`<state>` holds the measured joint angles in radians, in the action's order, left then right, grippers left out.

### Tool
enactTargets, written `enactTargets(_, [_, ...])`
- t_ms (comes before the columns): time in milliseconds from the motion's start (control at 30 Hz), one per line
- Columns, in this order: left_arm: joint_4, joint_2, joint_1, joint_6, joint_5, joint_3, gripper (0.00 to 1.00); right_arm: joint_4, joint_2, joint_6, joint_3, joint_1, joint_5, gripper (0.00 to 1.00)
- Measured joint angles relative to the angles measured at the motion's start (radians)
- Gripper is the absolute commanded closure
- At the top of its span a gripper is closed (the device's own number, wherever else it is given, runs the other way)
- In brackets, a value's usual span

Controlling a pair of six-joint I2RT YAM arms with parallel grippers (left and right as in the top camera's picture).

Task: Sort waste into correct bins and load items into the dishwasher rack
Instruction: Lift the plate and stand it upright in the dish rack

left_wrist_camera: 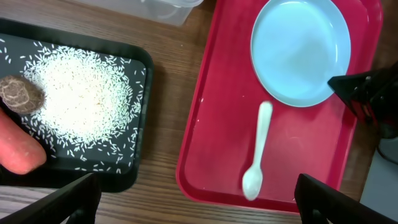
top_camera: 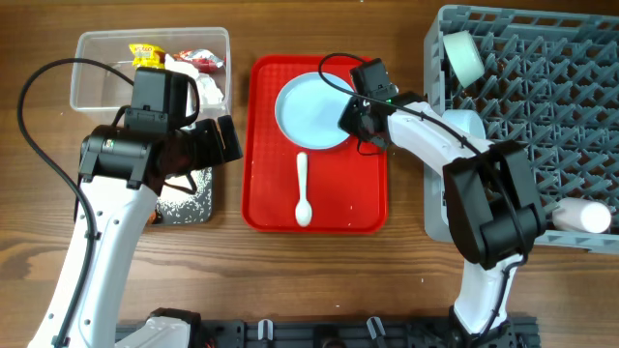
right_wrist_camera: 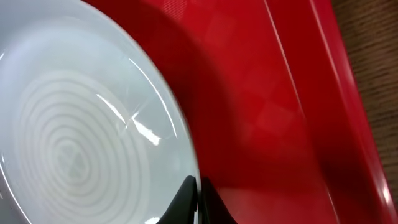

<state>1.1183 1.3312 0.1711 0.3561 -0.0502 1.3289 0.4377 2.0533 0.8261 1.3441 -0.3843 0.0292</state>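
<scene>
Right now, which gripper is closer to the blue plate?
Right. The right gripper is at the blue plate's right rim, fingertips meeting on it. The left gripper hangs open left of the red tray, apart from the plate.

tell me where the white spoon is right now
Overhead view: the white spoon lies on the red tray, in the half nearer the robot, just below the pale blue plate.

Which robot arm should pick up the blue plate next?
The right arm. Its jaws are at the rim of the plate on the red tray, while the left arm sits farther off over the black bin.
</scene>
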Motion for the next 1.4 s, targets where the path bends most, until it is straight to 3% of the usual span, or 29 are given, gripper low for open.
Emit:
enactTargets(133, [0.000,0.000,0.000,0.000,0.000,0.000,0.00,-0.020,0.000,-0.030,0.000,0.002,0.006,0.96])
enactTargets(267, [0.000,0.000,0.000,0.000,0.000,0.000,0.00,0.028,-0.121,-0.275,-0.002,0.064,-0.011,0.96])
enactTargets(400, [-0.001,0.000,0.000,0.000,0.000,0.000,0.00,0.042,-0.483,-0.502,0.002,0.134,-0.225,0.95])
enactTargets(467, [-0.001,0.000,0.000,0.000,0.000,0.000,0.00,0.045,-0.559,-0.569,0.004,0.133,-0.349,0.96])
enactTargets(567, [0.000,0.000,0.000,0.000,0.000,0.000,0.00,-0.005,-0.642,-0.719,0.004,0.161,-0.798,0.96])
enactTargets(633, [0.000,0.000,0.000,0.000,0.000,0.000,0.00,-0.021,-0.642,-0.775,0.004,0.195,-0.984,0.96])
enactTargets(767, [0.000,0.000,0.000,0.000,0.000,0.000,0.00,-0.128,-0.621,-0.846,0.002,0.352,-1.094,0.96])
enactTargets(867, [0.000,0.000,0.000,0.000,0.000,0.000,0.00,-0.217,-0.553,-0.983,0.000,0.438,-1.127,0.96])
enactTargets(1100, [0.000,0.000,0.000,0.000,0.000,0.000,0.00,-0.281,-0.421,-1.118,0.000,0.457,-1.083,0.96])
enactTargets(1400, [0.000,0.000,0.000,0.000,0.000,0.000,0.00,-0.340,-0.280,-1.180,0.000,0.458,-0.979,0.96])
